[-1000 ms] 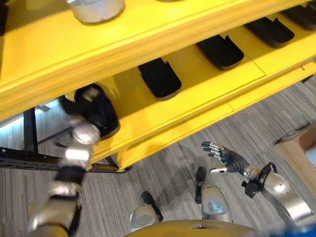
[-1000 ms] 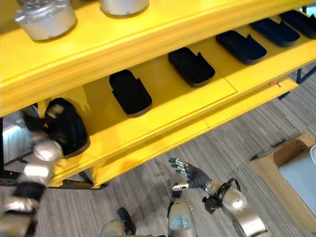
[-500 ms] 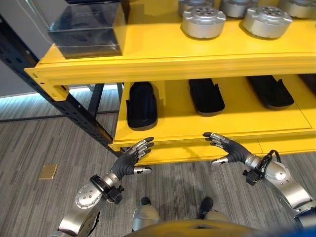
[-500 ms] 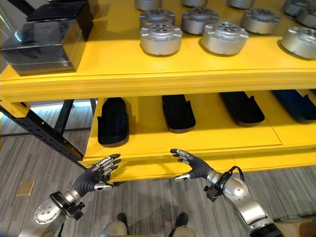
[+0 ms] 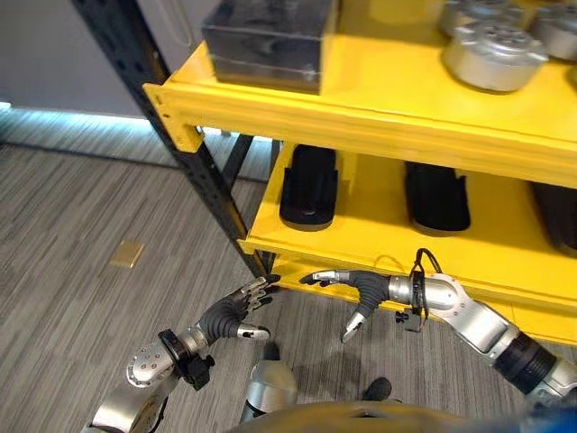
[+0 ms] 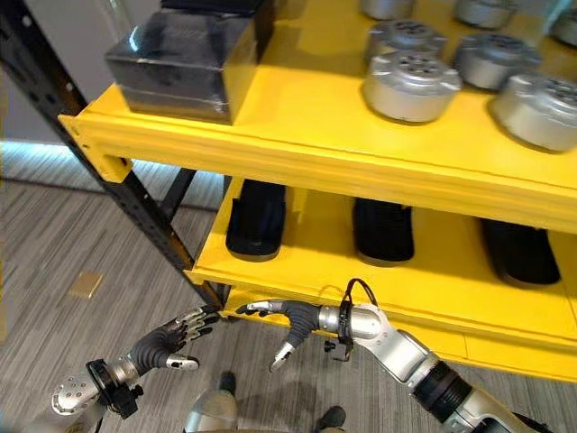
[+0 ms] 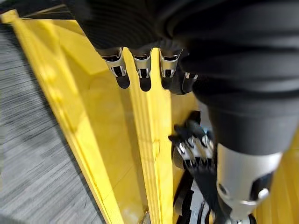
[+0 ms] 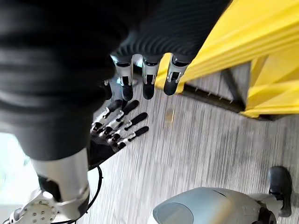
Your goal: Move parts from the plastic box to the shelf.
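Yellow metal shelf point(image 6: 297, 153): dark translucent plastic box point(image 6: 185, 59), round silver metal parts point(image 6: 410, 86). Left hand point(image 5: 230, 316) and right hand point(image 5: 356, 287): fingers extended, empty. No legible writing.

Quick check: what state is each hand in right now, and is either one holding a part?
Left hand: open, fingers straight, holding nothing.
Right hand: open, fingers spread, holding nothing.

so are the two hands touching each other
Apart. In the right eye view the left hand sits lower, with floor showing between its fingertips and the right hand.
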Motion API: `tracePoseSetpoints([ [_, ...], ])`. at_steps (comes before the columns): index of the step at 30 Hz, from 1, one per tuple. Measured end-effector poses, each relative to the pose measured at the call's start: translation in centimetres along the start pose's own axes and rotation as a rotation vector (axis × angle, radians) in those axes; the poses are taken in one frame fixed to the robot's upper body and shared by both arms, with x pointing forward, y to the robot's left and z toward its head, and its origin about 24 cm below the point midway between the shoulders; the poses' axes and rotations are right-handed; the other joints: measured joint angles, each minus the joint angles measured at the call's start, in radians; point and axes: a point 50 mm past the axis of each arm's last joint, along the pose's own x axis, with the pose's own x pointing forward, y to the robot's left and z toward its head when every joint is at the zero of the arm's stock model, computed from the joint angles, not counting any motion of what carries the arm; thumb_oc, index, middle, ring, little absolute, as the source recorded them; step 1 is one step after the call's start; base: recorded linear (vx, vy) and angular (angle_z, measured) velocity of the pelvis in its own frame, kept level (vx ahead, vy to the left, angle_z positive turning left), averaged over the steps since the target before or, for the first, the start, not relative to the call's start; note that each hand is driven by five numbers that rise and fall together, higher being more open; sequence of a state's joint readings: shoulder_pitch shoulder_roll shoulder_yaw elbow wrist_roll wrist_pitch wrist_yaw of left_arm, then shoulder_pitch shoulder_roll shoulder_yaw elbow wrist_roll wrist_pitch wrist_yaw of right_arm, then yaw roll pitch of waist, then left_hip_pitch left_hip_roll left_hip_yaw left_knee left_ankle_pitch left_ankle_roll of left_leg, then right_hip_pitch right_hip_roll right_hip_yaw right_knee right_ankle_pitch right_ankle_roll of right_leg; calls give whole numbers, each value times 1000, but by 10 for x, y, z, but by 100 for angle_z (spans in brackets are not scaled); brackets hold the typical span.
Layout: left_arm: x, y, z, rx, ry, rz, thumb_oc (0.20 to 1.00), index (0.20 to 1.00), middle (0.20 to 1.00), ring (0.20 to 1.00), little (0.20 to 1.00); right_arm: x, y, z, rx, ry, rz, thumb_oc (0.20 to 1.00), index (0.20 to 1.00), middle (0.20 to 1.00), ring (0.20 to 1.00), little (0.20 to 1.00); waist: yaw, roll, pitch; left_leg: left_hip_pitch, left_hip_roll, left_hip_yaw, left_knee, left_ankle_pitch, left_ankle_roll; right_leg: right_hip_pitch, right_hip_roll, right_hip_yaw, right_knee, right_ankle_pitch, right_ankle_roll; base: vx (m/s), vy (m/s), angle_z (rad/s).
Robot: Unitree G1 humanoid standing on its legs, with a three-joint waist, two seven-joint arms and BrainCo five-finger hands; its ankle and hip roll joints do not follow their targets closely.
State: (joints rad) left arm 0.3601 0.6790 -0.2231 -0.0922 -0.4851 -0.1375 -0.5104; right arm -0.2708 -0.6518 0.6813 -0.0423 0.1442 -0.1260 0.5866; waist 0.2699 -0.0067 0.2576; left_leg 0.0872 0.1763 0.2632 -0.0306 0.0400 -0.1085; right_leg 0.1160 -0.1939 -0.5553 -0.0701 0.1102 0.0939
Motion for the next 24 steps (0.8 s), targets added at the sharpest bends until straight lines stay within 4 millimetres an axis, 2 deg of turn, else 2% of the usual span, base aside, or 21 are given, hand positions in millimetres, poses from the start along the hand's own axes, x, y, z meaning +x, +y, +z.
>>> tracePoseSetpoints([
  [5, 6, 4, 9, -21, -50, -18, 1000, 1000, 1000, 1000, 1000, 11, -16, 4, -104, 37, -26, 1000, 1000, 1000, 1000, 1000, 4, -20, 17, 1, 0, -2, -1, 0, 0, 10, -1, -4, 0, -3, 2, 17, 33, 1],
  [11, 8, 7, 17, -186, -192, 9, 1000, 1000, 1000, 1000, 1000, 13, -30, -15, -185, 157, -127, 1000, 1000, 1000, 1000, 1000, 28, -37, 27, -2, 2, -18, 0, -1, -2, 17, 1, -11, 1, -11, 9, 31, -1, 6],
  [16, 9, 12, 4, -274, -195, 36, 1000, 1000, 1000, 1000, 1000, 12, -53, -11, -286, 187, -231, 1000, 1000, 1000, 1000, 1000, 32, -47, 33, -4, 3, -27, 5, -2, -2, 17, 1, -11, 1, -12, 10, 13, 2, 4],
  [19, 9, 14, 3, -273, -190, 44, 1000, 1000, 1000, 1000, 1000, 12, -53, -11, -310, 189, -242, 1000, 1000, 1000, 1000, 1000, 39, -49, 35, -13, 3, -28, 7, -3, -3, 16, 1, -12, 1, -14, 9, 2, 3, 2],
  [24, 9, 14, 4, -281, -209, 39, 1000, 1000, 1000, 1000, 1000, 16, -52, -24, -278, 230, -270, 1000, 1000, 1000, 1000, 1000, 50, -45, 43, -36, 10, -49, 25, -6, -5, 15, 5, -34, 1, -18, 7, 6, -6, 9],
])
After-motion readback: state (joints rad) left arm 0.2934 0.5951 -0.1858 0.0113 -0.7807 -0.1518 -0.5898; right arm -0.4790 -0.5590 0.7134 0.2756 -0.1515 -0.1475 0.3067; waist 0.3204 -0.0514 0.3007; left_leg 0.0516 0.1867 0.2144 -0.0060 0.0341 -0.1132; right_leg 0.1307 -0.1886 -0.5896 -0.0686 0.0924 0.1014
